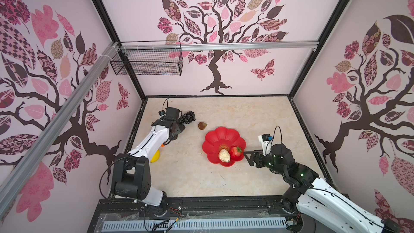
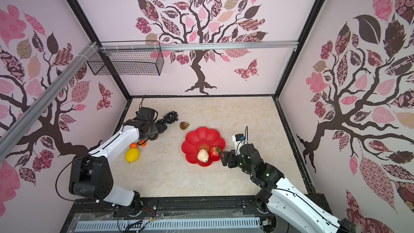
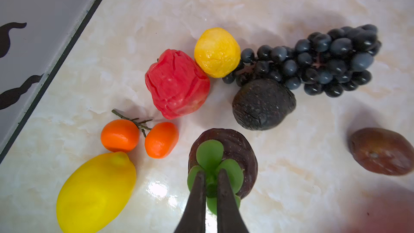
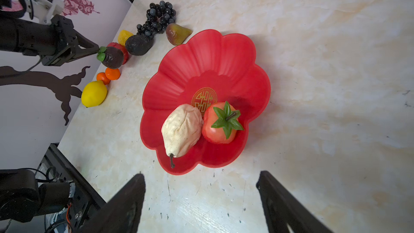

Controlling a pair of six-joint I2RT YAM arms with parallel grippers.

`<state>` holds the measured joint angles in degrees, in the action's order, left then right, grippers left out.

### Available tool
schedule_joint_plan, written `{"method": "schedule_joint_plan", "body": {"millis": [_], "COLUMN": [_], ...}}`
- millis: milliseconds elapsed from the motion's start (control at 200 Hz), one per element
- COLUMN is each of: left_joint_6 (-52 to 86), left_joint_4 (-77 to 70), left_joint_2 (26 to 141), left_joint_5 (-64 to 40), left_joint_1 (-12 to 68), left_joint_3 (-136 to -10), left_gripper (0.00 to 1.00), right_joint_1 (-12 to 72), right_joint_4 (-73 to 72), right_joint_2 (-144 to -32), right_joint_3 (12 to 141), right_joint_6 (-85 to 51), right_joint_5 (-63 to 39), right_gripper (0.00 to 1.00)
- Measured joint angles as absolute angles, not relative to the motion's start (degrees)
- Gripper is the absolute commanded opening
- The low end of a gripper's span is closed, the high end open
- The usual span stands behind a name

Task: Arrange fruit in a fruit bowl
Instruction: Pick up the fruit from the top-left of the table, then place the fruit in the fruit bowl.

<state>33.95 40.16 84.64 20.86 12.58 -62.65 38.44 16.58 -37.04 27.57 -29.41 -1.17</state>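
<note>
Your left gripper (image 3: 211,171) pinches the dark fruit (image 3: 237,144) by its green top at left, seemingly its easiest handle; your right gripper (image 4: 200,175) hangs spread just right of the red bowl (image 4: 201,48), mid-table.

Bowl (image 1: 210,137): sitting mid-table (image 1: 257,117).
Inside it: pear (image 1: 224,155) and tomato (image 1: 235,152) lying touching in the near half, with the pear on the left.
Fig (image 1: 202,125): lying just behind the bowl's far-left rim.
Grapes (image 1: 187,117): lying left of the fig, further back.
Avocado (image 3: 262,104): lying just beside the grapes.
Mangosteen (image 3: 233,144): held up between avocado and oranges (image 3: 119,135).
Lemon (image 2: 132,155): lying near the table's left edge, with the oranges just behind it.
</note>
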Motion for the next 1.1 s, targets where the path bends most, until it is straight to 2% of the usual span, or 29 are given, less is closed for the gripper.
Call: {"method": "schedule_joint_plan", "body": {"millis": [325,650,850,1100], "left_joint_6": [34.4,31.4,29.7,27.7], "left_joint_4": [47.1,56.5,58.4,59.0], "left_joint_2": [73.6,81.4,88.5,94.5], "left_joint_5": [22.8,23.1,19.7,16.1], "left_joint_1": [27.6,45.6,49.6,50.2], "left_joint_3": [-62.1,-72.8,-77.4,-78.7], "left_gripper": [0.00,0.00,0.00,0.00], "right_joint_1": [38.4,38.4,38.4,38.4], "right_joint_4": [18.3,17.9,17.9,17.9], "right_joint_2": [-39.4,-41.0,-40.4,-38.9], "right_joint_3": [27.6,27.6,27.6,27.4], "right_joint_6": [-29.4,-30.0,-31.3,-31.9], "right_joint_5": [4.9,6.6,6.7,6.0], "right_gripper": [0.89,0.89,0.89,0.89]}}
